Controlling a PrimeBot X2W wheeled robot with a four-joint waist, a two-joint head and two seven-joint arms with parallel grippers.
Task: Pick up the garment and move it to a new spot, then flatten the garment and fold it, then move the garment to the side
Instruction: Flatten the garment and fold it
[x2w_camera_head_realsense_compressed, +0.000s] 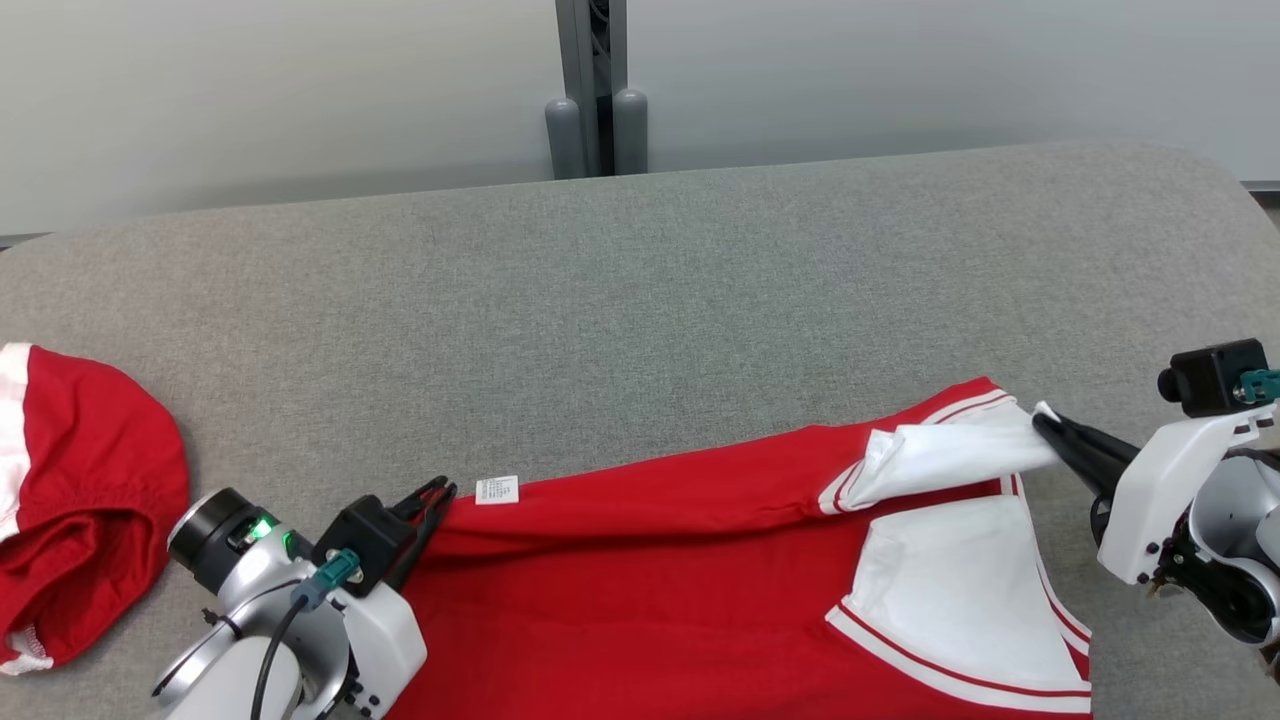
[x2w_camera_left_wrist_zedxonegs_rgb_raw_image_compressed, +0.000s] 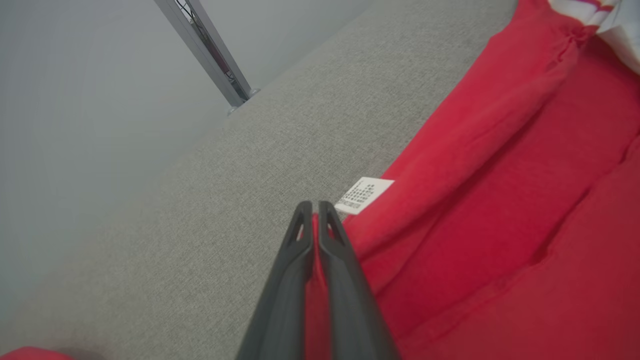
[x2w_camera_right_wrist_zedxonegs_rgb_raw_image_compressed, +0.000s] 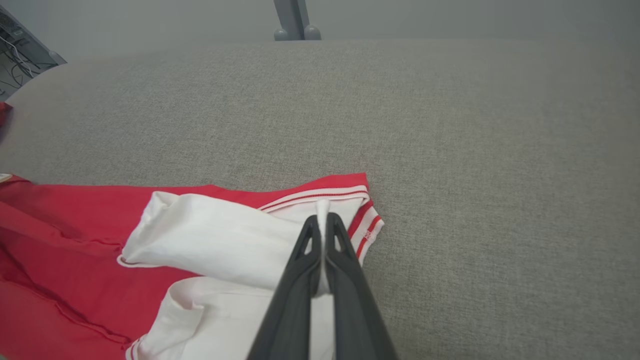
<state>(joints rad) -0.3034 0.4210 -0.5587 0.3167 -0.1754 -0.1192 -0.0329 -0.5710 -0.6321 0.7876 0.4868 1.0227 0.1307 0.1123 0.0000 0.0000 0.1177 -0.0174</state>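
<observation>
The garment (x2w_camera_head_realsense_compressed: 680, 560) is a red shirt with white, red-striped sleeves, spread across the near part of the grey table (x2w_camera_head_realsense_compressed: 640, 290). My left gripper (x2w_camera_head_realsense_compressed: 437, 495) is shut on its red left corner, beside a small white care label (x2w_camera_head_realsense_compressed: 497, 489). In the left wrist view the left gripper (x2w_camera_left_wrist_zedxonegs_rgb_raw_image_compressed: 311, 206) pinches red cloth of the garment (x2w_camera_left_wrist_zedxonegs_rgb_raw_image_compressed: 500, 210) between its fingers, the label (x2w_camera_left_wrist_zedxonegs_rgb_raw_image_compressed: 363, 195) just to the right. My right gripper (x2w_camera_head_realsense_compressed: 1045, 425) is shut on the folded white sleeve (x2w_camera_head_realsense_compressed: 950, 455) at the shirt's right end. The right wrist view shows the right gripper (x2w_camera_right_wrist_zedxonegs_rgb_raw_image_compressed: 321, 219) pinching white fabric of the sleeve (x2w_camera_right_wrist_zedxonegs_rgb_raw_image_compressed: 215, 240).
A second red and white piece of clothing (x2w_camera_head_realsense_compressed: 70, 500) lies bunched at the table's left edge. A grey post (x2w_camera_head_realsense_compressed: 595, 90) stands behind the table against a pale wall. Bare grey table surface stretches from the shirt to the far edge.
</observation>
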